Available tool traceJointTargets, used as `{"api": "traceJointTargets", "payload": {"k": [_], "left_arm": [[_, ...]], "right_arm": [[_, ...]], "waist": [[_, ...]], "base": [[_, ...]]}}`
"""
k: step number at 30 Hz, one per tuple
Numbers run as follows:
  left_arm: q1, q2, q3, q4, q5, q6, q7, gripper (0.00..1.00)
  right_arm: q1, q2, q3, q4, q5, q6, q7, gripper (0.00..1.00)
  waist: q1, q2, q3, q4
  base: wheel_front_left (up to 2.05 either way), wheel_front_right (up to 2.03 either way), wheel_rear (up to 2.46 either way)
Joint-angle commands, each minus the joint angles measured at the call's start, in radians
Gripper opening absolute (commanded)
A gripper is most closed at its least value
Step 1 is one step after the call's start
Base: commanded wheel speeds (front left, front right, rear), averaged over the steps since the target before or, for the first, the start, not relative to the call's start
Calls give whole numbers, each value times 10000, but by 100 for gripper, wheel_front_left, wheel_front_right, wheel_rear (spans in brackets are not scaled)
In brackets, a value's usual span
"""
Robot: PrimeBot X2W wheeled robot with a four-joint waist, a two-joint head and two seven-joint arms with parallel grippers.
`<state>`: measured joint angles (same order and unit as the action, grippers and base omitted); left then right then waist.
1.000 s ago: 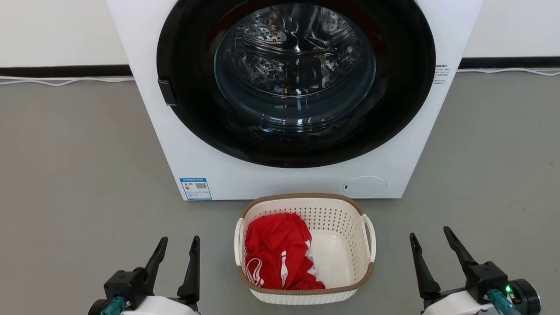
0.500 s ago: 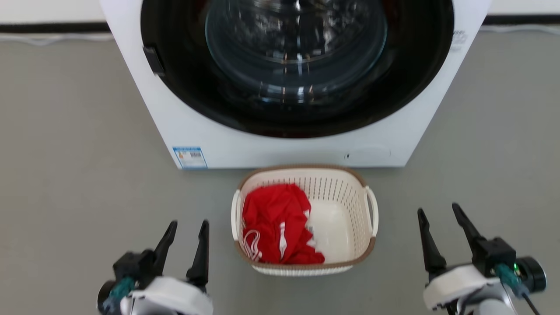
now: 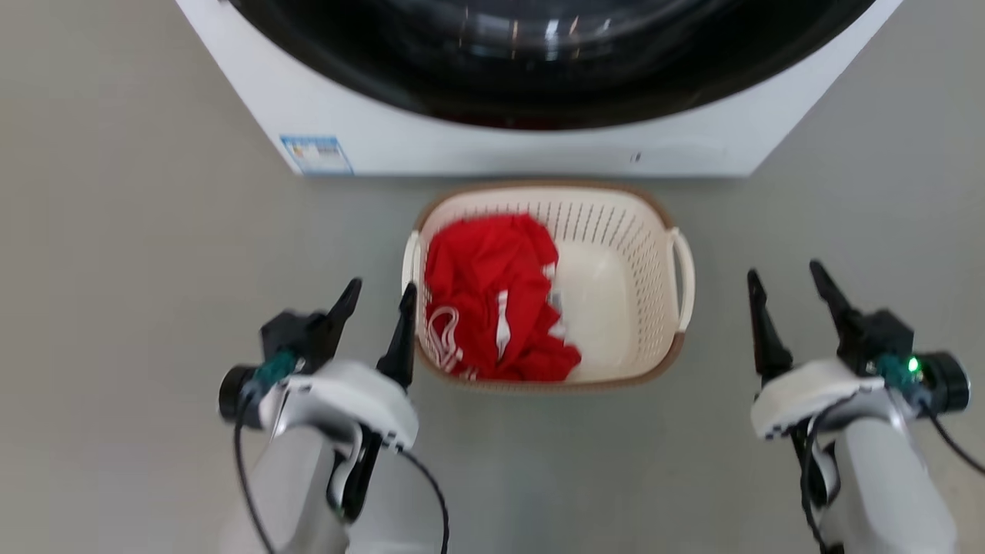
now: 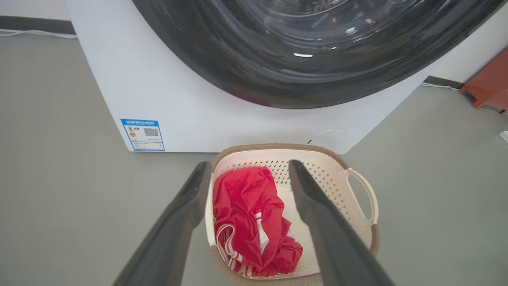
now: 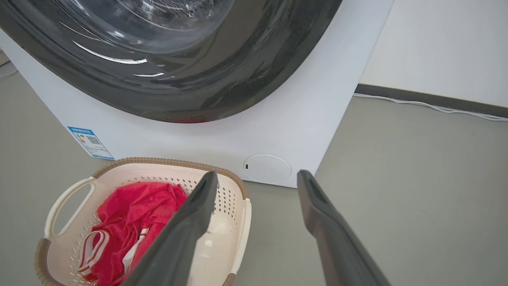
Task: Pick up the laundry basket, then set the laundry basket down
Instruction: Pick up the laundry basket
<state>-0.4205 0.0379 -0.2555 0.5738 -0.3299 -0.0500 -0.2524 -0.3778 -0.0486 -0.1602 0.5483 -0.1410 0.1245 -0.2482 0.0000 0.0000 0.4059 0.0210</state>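
The laundry basket [image 3: 616,223], cream with a brown rim band, stands on the grey floor just in front of the washing machine. A red garment [image 3: 485,292] with white stripes lies in its left half. My left gripper [image 3: 382,286] is open, and its inner finger is close beside the basket's left handle [image 3: 410,261]. I cannot tell whether they touch. My right gripper [image 3: 784,269] is open, a short way right of the right handle [image 3: 685,277]. In the left wrist view the basket [image 4: 329,178] lies past my open left gripper [image 4: 249,163]. In the right wrist view the basket [image 5: 158,161] sits left of my right gripper [image 5: 258,174].
The white washing machine [image 3: 462,146] with its dark round door shut stands right behind the basket. A blue label [image 3: 315,154] marks its lower left corner. An orange-red object [image 4: 488,87] stands by the wall, and a white cable [image 5: 436,107] runs along the skirting.
The head camera has tilted down, so the whole picture has shifted. Both arms have reached forward. The left gripper now stands beside the basket's left handle. Both grippers stay open.
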Motion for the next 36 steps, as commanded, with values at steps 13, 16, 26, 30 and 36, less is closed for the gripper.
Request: {"api": "traceJointTargets", "payload": {"k": [13,16,26,30,36], "left_arm": [[-3071,123,-1464,2587,-1446,723,-93,100],[-3626,123,-1815,3068,-1805,804,14,100],[-5012,123,-2897,4087,-2510,1217,465,100],[-5457,123,-3281,4449,-2762,1327,536,100],[-5908,123,-3706,5105,-2961,1644,505,100]], "right_arm": [[-2042,-16,-502,1762,-736,62,-130,100],[-2472,-16,-680,2201,-969,62,-131,100],[-3497,-16,-761,2886,-1212,62,-133,100],[-3853,-16,-773,3030,-1224,62,-134,100],[-4181,-16,-666,3174,-1128,62,-134,100]], "waist": [[0,0,2307,268],[0,0,2647,290],[0,0,3626,279],[0,0,3976,232],[0,0,4256,177]], "base": [[0,0,0],[0,0,0],[0,0,0],[0,0,0],[0,0,0]]}}
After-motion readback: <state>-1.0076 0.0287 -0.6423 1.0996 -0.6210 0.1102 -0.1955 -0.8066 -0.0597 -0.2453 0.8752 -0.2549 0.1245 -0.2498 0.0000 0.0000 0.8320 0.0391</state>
